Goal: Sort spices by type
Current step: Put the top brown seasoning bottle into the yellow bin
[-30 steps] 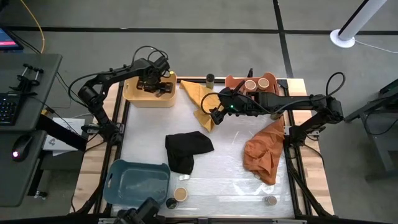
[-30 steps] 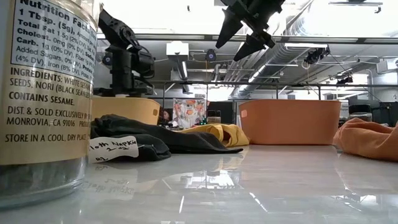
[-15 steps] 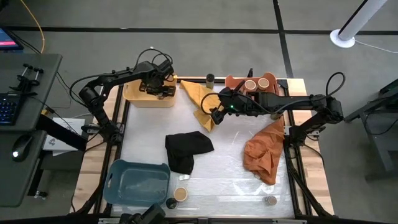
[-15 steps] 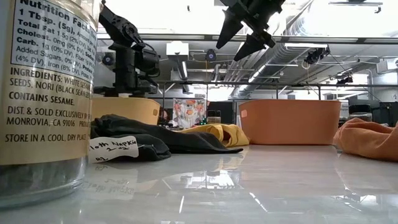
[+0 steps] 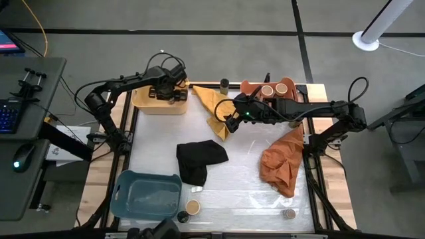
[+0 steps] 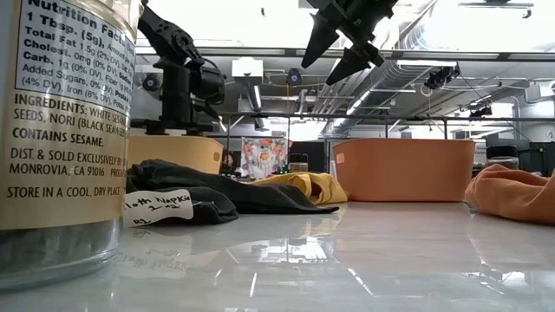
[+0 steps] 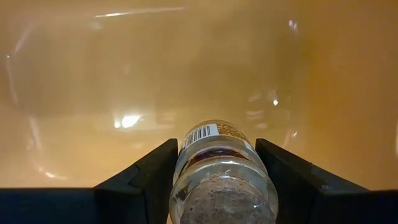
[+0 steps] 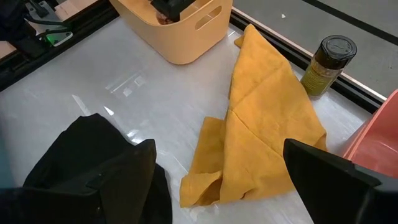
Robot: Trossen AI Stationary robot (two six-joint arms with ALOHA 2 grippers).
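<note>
Largely hidden from above behind the left gripper [image 5: 171, 88]: a clear spice jar [image 7: 222, 177], clamped between its fingers [image 7: 144, 180] inside the yellow bin [image 5: 143, 99] at the worktop's [image 5: 246, 179] far edge. Poised above the yellow cloth [image 5: 214, 106], the right gripper [image 5: 230, 124], fingers spread wide and empty. Shifted slightly toward the bin's right end since a second ago, the left arm; unmoved, the right. Near the salmon bin [image 5: 249, 87], a dark-lidded jar [image 8: 328, 65].
</note>
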